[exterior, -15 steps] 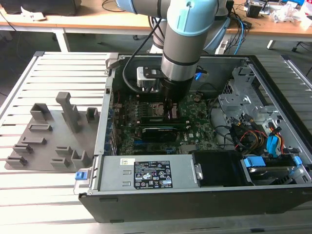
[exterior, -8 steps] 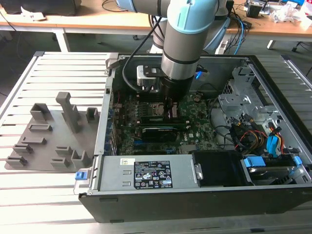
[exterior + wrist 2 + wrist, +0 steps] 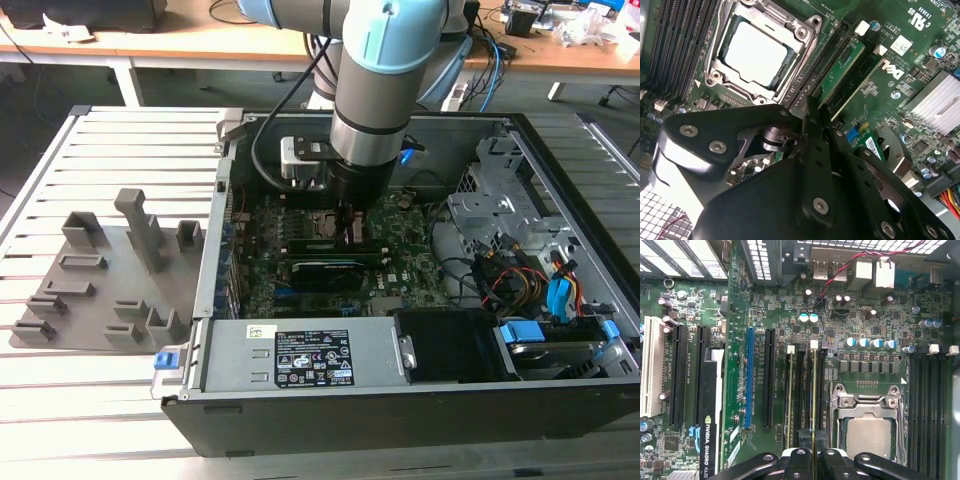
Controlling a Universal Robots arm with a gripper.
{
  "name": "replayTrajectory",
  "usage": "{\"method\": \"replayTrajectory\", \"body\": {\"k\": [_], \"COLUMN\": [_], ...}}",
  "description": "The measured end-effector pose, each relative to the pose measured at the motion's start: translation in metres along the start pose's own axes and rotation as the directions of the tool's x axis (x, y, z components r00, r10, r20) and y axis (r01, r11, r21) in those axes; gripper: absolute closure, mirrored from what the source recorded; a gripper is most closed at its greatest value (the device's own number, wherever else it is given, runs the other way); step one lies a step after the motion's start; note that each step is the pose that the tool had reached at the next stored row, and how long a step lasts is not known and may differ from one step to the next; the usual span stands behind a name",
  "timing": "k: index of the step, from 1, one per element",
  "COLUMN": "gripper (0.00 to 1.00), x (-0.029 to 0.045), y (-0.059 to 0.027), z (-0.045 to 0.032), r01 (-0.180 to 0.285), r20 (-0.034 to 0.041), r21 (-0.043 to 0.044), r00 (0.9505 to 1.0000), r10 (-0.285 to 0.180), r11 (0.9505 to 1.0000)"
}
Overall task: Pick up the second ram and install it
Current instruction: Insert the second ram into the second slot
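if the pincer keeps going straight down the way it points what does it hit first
Most likely the memory slot beside the processor socket. The pincer points down at the motherboard, shut on the second ram, which stands edge-on in that slot; how deeply it sits is unclear.

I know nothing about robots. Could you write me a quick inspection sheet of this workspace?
Surface: slatted metal table carrying an open computer case.
Job's things: the second ram stands edge-on in a slot beside the processor socket; another stick sits in a nearby slot.
Clutter: grey holder tray with grey blocks, on the exterior view's left.
Grippers: the gripper is down inside the case, jaws closed on the second ram.
Cables: red-black twisted wire; coloured bundle in the case.
Surroundings: wooden desk behind.
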State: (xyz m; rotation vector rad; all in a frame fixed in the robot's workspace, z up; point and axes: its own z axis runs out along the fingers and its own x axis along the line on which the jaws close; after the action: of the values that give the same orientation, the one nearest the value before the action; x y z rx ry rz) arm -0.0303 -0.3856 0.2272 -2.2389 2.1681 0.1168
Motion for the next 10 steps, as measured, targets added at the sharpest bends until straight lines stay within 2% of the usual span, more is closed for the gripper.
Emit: {"method": "replayTrajectory", "body": {"k": [3,8,10], "gripper": [0.86,0.86,0.86], "x": [-0.0001,0.0002,0.0001], "y": [-0.0018,-0.0028,-0.0003], "z": [0.0036,0.0031,0.0031], "r01": [0.0,0.0,0.0], "r20": [0.0022,0.0008,0.0007], "r21": [-0.0011,-0.0021,-0.0021], "r00": [1.0,1.0,1.0], "r10": [0.0,0.0,0.0], "r11": [1.0,1.0,1.0]}}
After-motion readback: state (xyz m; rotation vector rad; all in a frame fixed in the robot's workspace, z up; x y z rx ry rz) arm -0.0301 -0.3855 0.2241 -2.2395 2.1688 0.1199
